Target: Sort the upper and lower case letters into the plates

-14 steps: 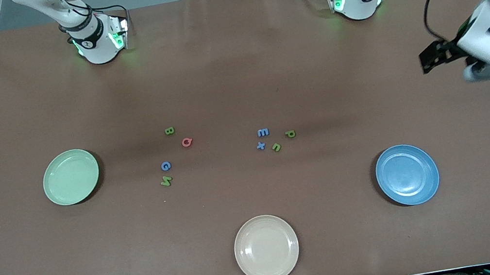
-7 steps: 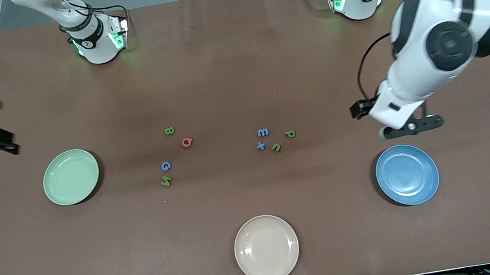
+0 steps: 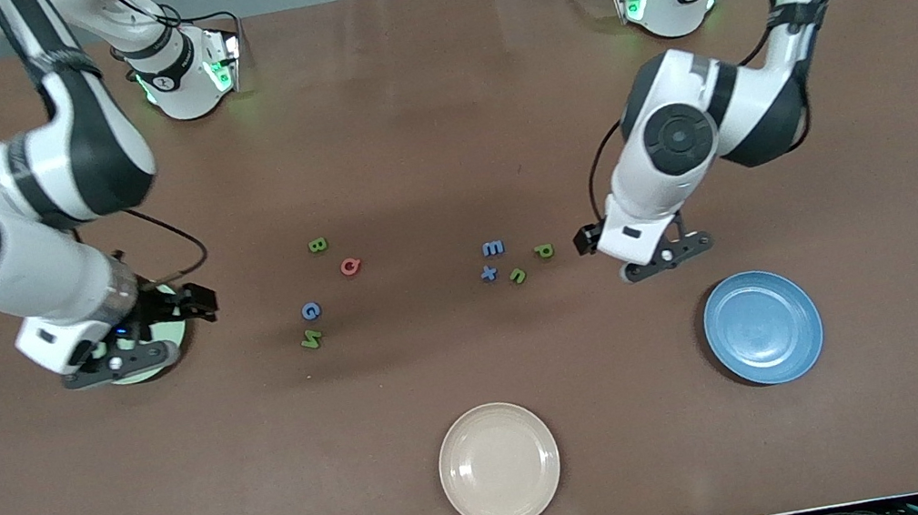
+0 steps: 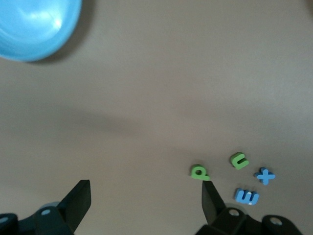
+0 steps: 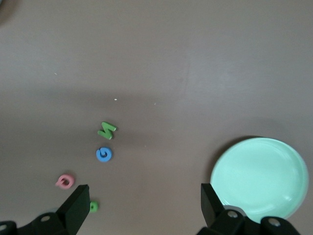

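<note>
1. Letters lie in two clusters between my grippers: green p (image 3: 544, 251), green u (image 3: 518, 276), blue x (image 3: 488, 272) and blue m (image 3: 493, 248) just beside the left gripper (image 3: 665, 258).
2. I see the left gripper's jaws spread wide and empty, over bare table near the blue plate (image 3: 763, 326).
3. My right gripper (image 3: 121, 362), fingers likewise apart and holding nothing, hangs over the mint green plate (image 5: 259, 177).
4. Green B (image 3: 317, 245), pink Q (image 3: 350, 265), blue G (image 3: 311, 310) and green N (image 3: 312, 340) sit toward the right gripper.

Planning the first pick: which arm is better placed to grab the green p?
Left. The left gripper, open, hangs beside the green p; the right gripper is over the mint green plate.
</note>
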### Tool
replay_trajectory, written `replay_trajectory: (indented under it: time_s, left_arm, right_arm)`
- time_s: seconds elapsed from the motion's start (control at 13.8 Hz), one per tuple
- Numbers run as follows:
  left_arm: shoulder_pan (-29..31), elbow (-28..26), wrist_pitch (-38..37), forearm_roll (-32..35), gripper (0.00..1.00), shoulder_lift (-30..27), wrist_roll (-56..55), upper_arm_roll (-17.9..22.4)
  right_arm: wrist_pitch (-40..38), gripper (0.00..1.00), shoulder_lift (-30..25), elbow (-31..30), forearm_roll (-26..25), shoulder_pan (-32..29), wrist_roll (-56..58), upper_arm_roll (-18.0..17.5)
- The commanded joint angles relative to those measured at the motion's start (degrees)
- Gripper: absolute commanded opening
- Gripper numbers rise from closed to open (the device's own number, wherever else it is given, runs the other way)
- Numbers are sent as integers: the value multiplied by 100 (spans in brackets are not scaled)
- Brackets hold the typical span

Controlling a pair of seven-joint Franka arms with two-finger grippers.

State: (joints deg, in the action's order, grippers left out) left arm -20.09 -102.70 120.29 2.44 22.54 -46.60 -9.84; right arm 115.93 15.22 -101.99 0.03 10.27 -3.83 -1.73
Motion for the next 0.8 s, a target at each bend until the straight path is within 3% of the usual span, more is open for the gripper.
replay_trajectory:
  time_s: [0.0, 0.22, 0.43, 0.72]
  left_arm:
    - [-416, -57, 511, 72, 100, 372, -978, 44]
    - [-838, -118, 1074, 125, 100, 829, -2061, 61]
    - [-997, -574, 1934, 615, 94, 1024, -2932, 70]
    - [-980, -822, 2280, 766, 85, 1059, -3189, 79]
  right_arm:
    - [710, 100, 190, -523, 32, 151, -92, 24]
    - [1272, 100, 762, -523, 155, 273, -83, 24]
    - [1642, 100, 1140, -497, 129, 651, -4, 24]
    - [1819, 100, 1606, -278, 128, 898, -73, 24]
